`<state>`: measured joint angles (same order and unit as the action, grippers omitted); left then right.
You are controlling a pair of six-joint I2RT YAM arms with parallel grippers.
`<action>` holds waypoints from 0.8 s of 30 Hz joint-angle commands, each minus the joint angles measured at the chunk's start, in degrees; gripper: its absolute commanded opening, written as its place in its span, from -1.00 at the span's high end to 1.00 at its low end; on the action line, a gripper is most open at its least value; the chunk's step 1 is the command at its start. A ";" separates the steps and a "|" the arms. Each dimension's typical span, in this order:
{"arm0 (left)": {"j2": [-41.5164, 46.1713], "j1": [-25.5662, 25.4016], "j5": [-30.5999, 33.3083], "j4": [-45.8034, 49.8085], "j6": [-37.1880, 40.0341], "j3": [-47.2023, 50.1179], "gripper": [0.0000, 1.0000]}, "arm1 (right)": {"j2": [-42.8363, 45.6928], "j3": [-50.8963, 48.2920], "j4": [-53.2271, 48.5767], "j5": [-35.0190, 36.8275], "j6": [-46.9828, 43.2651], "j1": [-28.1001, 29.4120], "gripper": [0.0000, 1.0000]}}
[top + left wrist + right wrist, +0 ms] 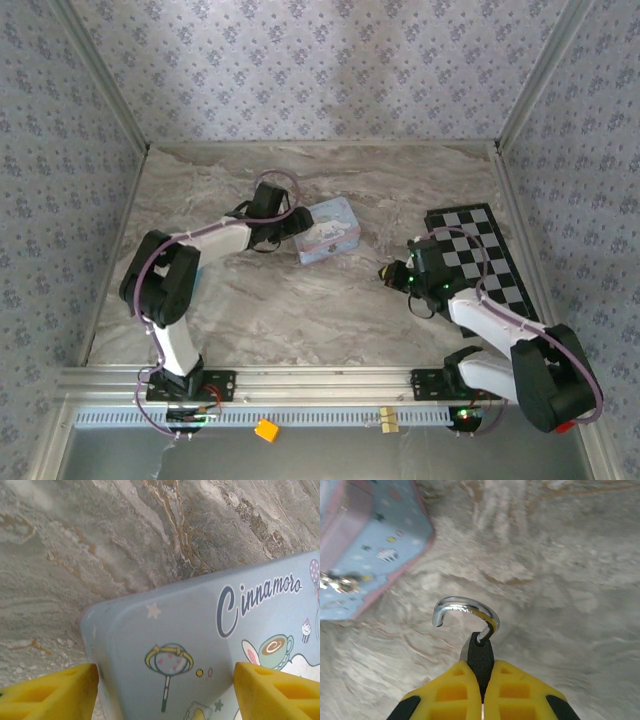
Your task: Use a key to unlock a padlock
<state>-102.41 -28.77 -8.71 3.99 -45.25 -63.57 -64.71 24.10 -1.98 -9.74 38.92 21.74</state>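
Right wrist: padlock inside right end effector

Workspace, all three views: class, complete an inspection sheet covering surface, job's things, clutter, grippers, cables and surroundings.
Surface: marbled table.
Job's things: padlock held, shackle end free.
Clutter: blue tin; checkerboard at right; yellow block at front edge.
Grippers: left gripper open, astride tin's corner; right gripper shut on padlock.
Cables: purple cables looped along both arms.
Surroundings: floral walls, metal frame.
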 commanded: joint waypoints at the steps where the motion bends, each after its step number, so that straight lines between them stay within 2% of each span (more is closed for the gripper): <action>1: 1.51 1.35 1.30 5.23 4.47 -2.19 -0.44 | 1.72 2.33 -10.81 -3.08 -6.65 -1.93 1.00; 9: 14.34 1.70 8.62 6.97 9.32 4.99 -0.60 | 3.46 4.92 -21.30 -5.11 -12.79 -11.21 0.99; 16: 25.98 2.13 11.73 0.01 10.09 18.02 -0.66 | -3.44 6.44 -21.06 -8.45 -13.16 -11.63 0.93; 24: 36.61 2.93 15.69 -5.44 11.24 28.30 -0.72 | -9.09 8.73 -22.43 -5.18 -12.84 -11.53 0.84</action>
<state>-68.88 -26.30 4.19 2.50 -35.51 -36.40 -71.59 32.05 -20.97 -17.41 26.94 10.26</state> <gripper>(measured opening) 0.859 0.073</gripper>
